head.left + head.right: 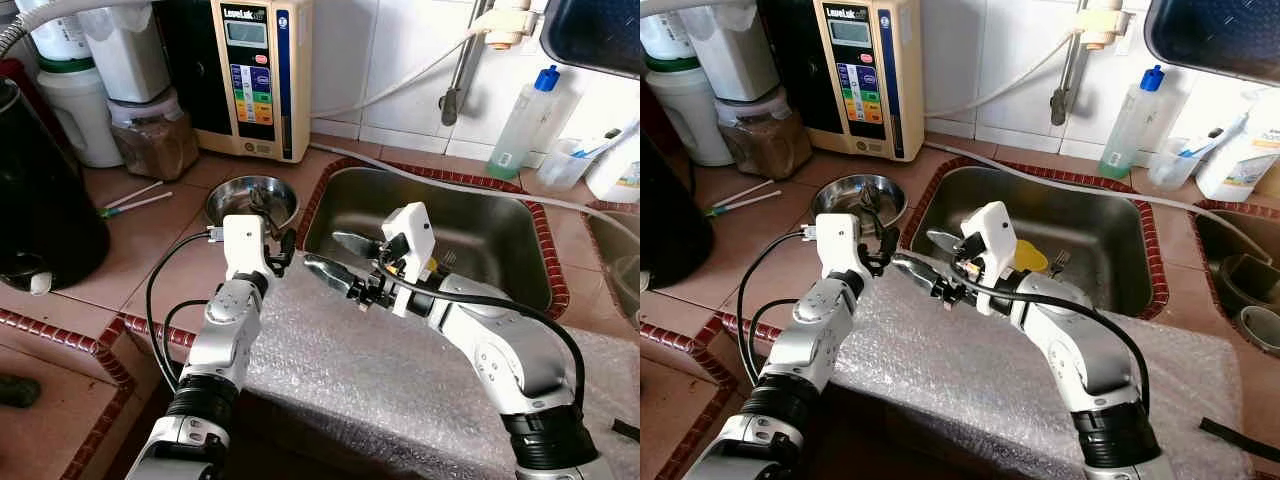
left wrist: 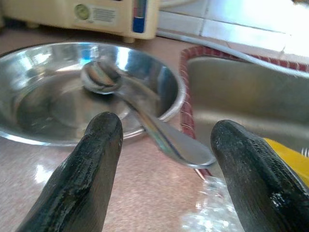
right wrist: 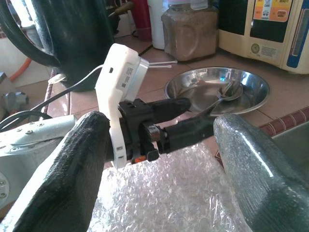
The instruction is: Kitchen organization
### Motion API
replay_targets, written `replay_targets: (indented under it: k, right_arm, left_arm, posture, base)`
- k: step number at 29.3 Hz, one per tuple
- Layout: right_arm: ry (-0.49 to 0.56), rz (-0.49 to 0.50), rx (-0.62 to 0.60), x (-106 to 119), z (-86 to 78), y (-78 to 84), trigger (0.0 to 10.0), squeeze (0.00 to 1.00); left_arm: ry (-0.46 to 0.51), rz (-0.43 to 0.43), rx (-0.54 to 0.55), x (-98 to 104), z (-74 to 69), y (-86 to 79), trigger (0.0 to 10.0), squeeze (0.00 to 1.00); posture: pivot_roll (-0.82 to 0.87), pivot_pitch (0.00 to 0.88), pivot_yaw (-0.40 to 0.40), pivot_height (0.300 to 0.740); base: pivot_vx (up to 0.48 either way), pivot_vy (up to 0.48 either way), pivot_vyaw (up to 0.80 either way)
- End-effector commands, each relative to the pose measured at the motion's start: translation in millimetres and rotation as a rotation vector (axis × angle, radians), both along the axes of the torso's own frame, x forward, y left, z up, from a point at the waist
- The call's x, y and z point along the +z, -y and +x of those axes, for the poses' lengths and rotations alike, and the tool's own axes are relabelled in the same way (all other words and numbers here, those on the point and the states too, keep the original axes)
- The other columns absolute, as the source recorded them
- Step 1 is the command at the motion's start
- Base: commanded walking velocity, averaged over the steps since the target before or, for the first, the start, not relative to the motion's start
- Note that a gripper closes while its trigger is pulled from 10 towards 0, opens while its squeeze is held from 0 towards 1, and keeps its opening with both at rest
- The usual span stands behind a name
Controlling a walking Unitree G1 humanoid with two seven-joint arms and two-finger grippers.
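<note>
Tiled tabletop (image 1: 150, 250) carries a steel sink (image 1: 470, 230) and, just beside it, a steel bowl (image 1: 250, 198) with a spoon (image 2: 145, 113) resting inside. Left gripper (image 2: 164, 159) hovers open around the spoon's handle; right gripper (image 3: 159, 159) gapes empty nearby.

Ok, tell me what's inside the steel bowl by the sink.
A spoon lies in the steel bowl, handle out over the rim. The left gripper covers the near rim.
</note>
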State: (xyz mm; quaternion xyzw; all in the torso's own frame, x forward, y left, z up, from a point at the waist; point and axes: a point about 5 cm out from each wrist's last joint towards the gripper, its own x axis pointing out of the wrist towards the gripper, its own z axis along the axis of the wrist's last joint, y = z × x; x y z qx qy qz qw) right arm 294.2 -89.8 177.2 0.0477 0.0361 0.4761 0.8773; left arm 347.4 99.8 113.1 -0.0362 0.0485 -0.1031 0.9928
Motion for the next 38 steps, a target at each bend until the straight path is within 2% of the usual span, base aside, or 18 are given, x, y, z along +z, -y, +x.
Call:
replay_targets:
  k: [1, 4, 13, 14, 15, 16, 38]
  right_arm:
    - [0.003, -0.004, -0.009, 1, 0.1, 2.0, 10.0, 0.0]
    - [0.002, -0.002, -0.009, 1, 0.3, 1.5, 10.0, 0.0]
    - [0.0, -0.003, -0.006, -1, 0.9, 0.5, 10.0, 0.0]
    - [0.0, -0.002, -0.006, -1, 0.9, 0.5, 10.0, 0.0]
    - [0.0, -0.002, -0.005, -1, 1.0, 0.4, 10.0, 0.0]
    - [0.0, -0.002, -0.004, -1, 1.0, 0.3, 10.0, 0.0]
    - [-0.005, 0.0, -0.012, -2, 1.9, 0.1, 10.0, 0.0]
  left_arm:
    - [0.026, 0.035, -0.042, 8, 2.0, 5.4, 10.0, 0.0]
    - [0.033, 0.068, -0.064, 8, 1.7, 6.6, 10.0, 0.0]
    - [0.0, 0.096, -0.078, 0, 0.2, 4.2, 10.0, 0.0]
    - [-0.006, 0.098, -0.077, -1, -0.1, 4.0, 7.4, 0.0]
    - [-0.01, 0.099, -0.079, -1, -0.3, 3.9, 2.1, 0.0]
    - [-0.014, 0.1, -0.084, -2, -0.6, 4.1, 0.0, 0.0]
    - [-0.006, 0.108, -0.062, -1, -0.9, 1.6, 0.0, 0.0]
  posture:
    - [0.0, 0.0, 0.01, 0.74]
    - [0.0, 0.0, 0.012, 0.74]
    - [0.0, 0.0, 0.013, 0.74]
    - [0.0, 0.0, 0.013, 0.74]
    - [0.0, 0.0, 0.015, 0.74]
    - [0.0, 0.0, 0.015, 0.74]
    - [0.0, 0.0, 0.014, 0.74]
  base:
    - [0.0, 0.0, 0.0]
    - [0.0, 0.0, 0.0]
    - [0.0, 0.0, 0.0]
    - [0.0, 0.0, 0.0]
    - [0.0, 0.0, 0.0]
    - [0.0, 0.0, 0.0]
    - [0.0, 0.0, 0.0]
